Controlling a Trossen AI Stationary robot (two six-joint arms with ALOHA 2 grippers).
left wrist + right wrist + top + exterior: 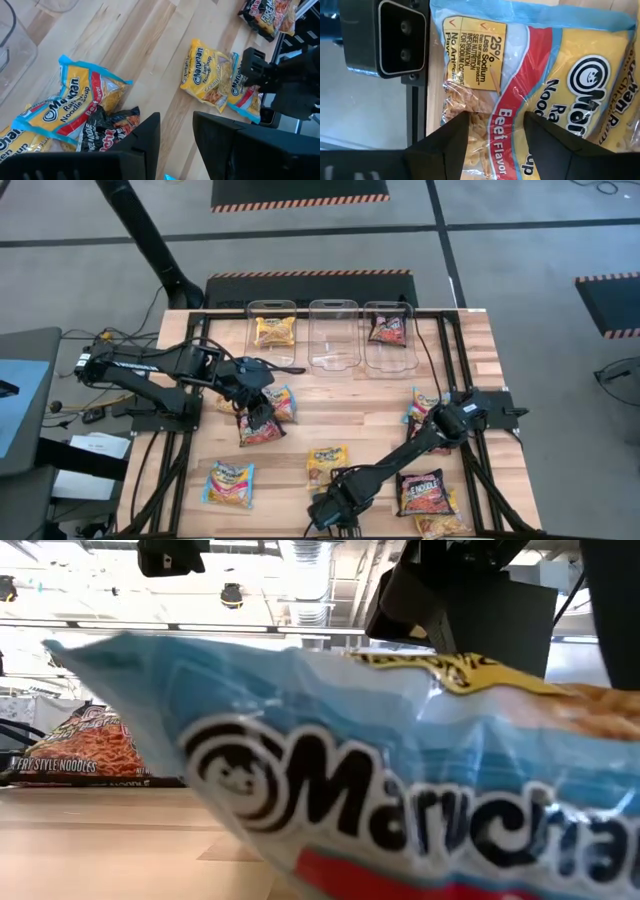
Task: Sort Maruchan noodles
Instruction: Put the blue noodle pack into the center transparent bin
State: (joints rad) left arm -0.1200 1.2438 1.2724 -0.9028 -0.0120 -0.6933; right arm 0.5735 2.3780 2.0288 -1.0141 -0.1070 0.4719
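Note:
A light blue and yellow Maruchan packet (555,65) lies flat at the middle of the table's near edge and fills the low view (400,770). My right gripper (495,122) (328,512) points down over it, open, one finger on either side of its red stripe. A yellow packet (327,462) lies just beyond it. My left gripper (176,125) (256,398) hangs open, high over a heap at mid-left. In that heap are a dark maroon packet (102,135) and a blue packet (70,102). My right gripper's fingers (457,130) come from above over the packet's clear-windowed end (480,107), beside the "Beef Flavor" print. Whether their tips touch the wrapper, I cannot tell. The packet lies flat on the table.
Three clear bins stand at the far edge: the left one (271,308) holds a yellow packet, the middle one (333,308) shows nothing in it, and the right one (388,308) holds a dark packet. More packets lie near left (230,484), near right (425,492) and right (420,408). A black box (385,40) sits beside the packet.

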